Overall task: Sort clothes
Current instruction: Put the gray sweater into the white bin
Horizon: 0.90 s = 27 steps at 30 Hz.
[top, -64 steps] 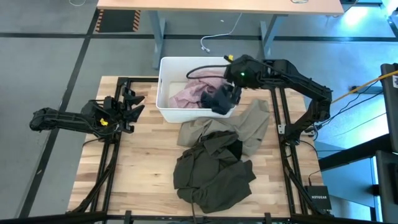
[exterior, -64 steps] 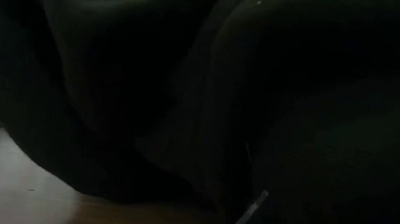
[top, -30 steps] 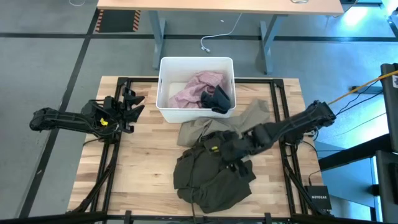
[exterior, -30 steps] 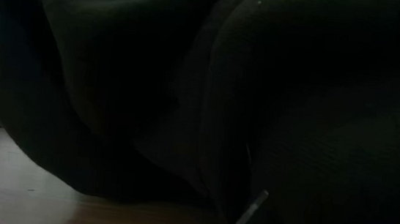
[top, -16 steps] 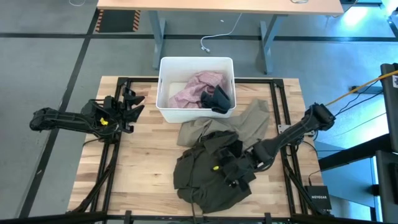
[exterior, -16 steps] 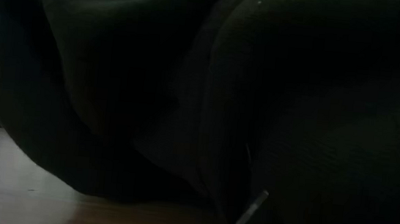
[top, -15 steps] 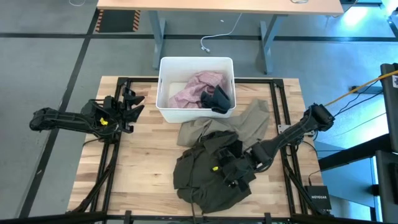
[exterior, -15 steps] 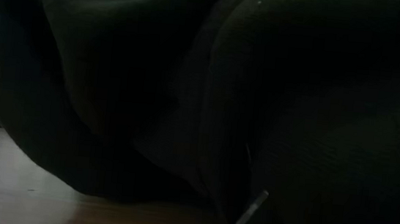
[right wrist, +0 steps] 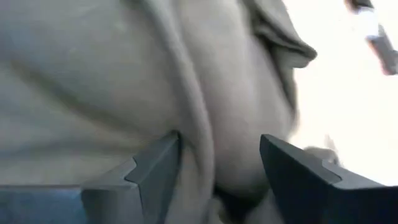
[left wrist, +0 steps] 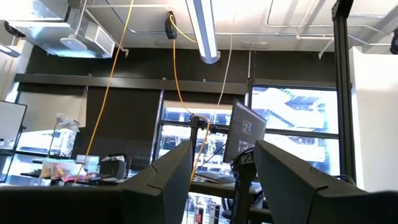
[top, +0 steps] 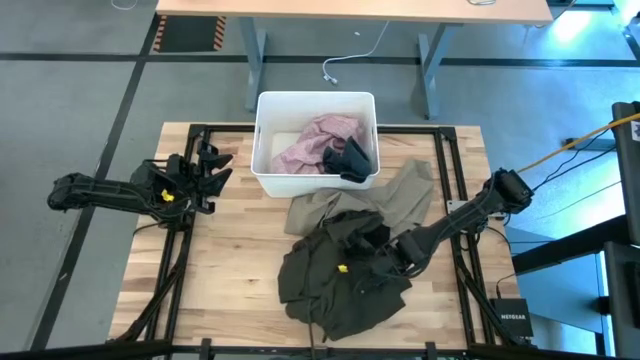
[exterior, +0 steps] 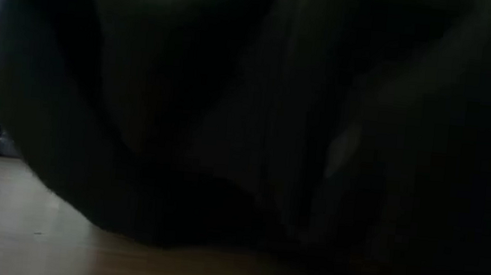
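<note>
High view: right gripper seemingly gripping olive garment

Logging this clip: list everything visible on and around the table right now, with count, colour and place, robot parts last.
White rectangular plastic tub: one, white, at the table's far edge, centre.
Pale pink fabric garment: one, pink, inside the tub.
Dark navy-blue fabric garment: one, in the tub's right side, beside the pink one.
Khaki-beige fabric garment: at least one, beige, on the table in front of the tub.
Dark olive-green fabric garment: one, heaped at table centre-front; it fills the low view.
Light wooden slatted table: one, light wood.
Wooden desk: one, beyond the table.
Left claw: open, parked at the table's left edge.
Right claw: on the olive garment, fabric between its fingers.
</note>
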Available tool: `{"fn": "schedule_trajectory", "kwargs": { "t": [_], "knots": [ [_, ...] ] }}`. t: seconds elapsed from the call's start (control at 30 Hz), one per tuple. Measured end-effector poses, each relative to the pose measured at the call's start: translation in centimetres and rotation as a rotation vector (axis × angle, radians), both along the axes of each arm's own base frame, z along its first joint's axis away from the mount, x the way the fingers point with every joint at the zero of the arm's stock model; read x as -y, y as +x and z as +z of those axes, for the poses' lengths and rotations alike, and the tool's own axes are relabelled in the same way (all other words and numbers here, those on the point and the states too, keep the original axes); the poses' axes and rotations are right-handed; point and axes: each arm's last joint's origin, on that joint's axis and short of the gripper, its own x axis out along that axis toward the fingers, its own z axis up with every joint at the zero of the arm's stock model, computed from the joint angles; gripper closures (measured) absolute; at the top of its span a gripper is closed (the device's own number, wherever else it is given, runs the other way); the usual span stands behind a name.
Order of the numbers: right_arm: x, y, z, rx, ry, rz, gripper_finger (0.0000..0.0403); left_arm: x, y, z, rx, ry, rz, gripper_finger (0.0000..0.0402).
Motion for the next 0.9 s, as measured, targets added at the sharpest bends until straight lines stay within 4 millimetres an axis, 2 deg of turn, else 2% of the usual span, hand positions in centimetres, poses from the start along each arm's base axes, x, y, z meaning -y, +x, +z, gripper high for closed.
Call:
{"fn": "schedule_trajectory", "kwargs": {
  "t": [0.1,0.2,0.43,0.67,0.77,0.9],
  "knots": [
    [0.0,0.2,-0.3,-0.032,0.046,0.032,0.0162,0.0,0.0,0.0,0.0,0.0,0.0,0.0231],
    [0.5,1.1,-1.1,-0.03,0.018,0.014,0.0162,0.0,0.0,0.0,0.0,0.0,0.0,0.0231],
    [3.0,3.8,-4.2,-0.09,0.027,-0.047,0.0162,0.0,0.0,0.0,0.0,-0.001,-0.001,0.0231],
    [5.1,5.1,-6.4,-0.198,0.143,-0.091,0.0172,0.0,0.0,0.0,-0.005,0.005,0.004,0.0231],
    [5.5,5.2,-6.9,-0.24,0.186,-0.093,0.0215,0.0,0.0,0.0,-0.005,0.005,0.004,0.0231],
    [5.4,5.1,-7.0,-0.244,0.179,-0.095,0.0333,0.0,0.0,0.0,-0.004,0.003,0.003,0.0231]
  ]
}}
